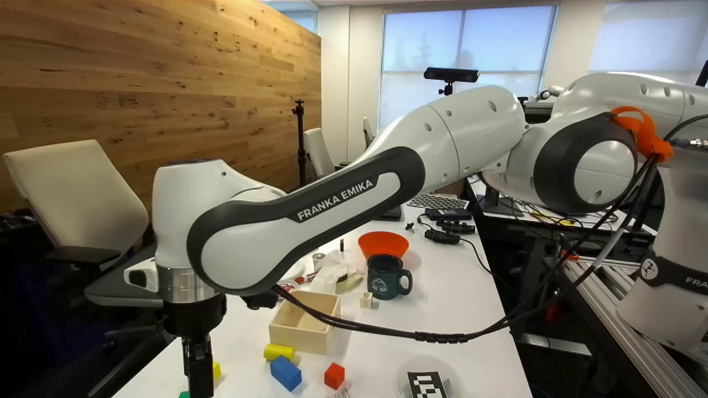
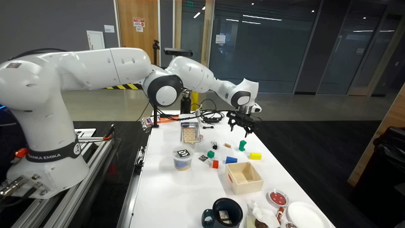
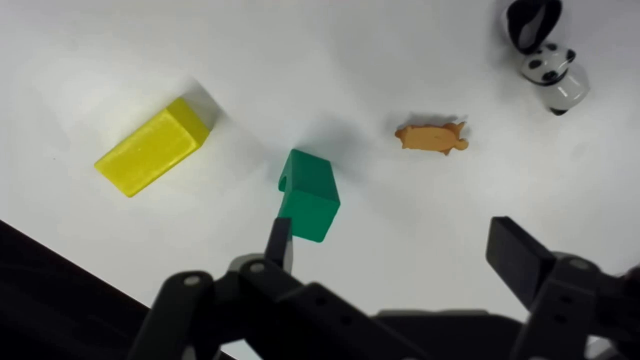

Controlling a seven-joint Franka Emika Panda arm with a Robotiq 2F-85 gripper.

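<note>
Black end effector (image 3: 393,245) is spread wide, holding nothing, hanging above the desk (image 2: 171,196). Going by the wrist view, with the gap between the fingertips as clock centre: the green block (image 3: 312,200) sits at 10 o'clock, closest of the bunch, and looks like it's standing on end. Catch is, the 9 o'clock finger (image 3: 278,240) overlaps its corner in that view. An exterior view shows a gap between them, but imo dropping straight down from there risks that fingertip landing on the block and tipping it.

For a clean grip I'd slide toward 10 first, get it centred between both fingers, twist the wrist a touch so they meet two flat sides, then lower slow. Notch faces roughly 9, so pinching solid faces instead should hold better.

Mind the neighbours: orange animal figure (image 3: 427,138) between 12 and 1, panda toy (image 3: 560,85) between 1 and 2, yellow block (image 3: 150,150) further out at 10. In an exterior view, taking the green block as centre, blue block (image 2: 231,160) is at 7, red block (image 2: 215,164) around 8, wooden box (image 2: 249,187) at 6, so keep some height swinging that way.
</note>
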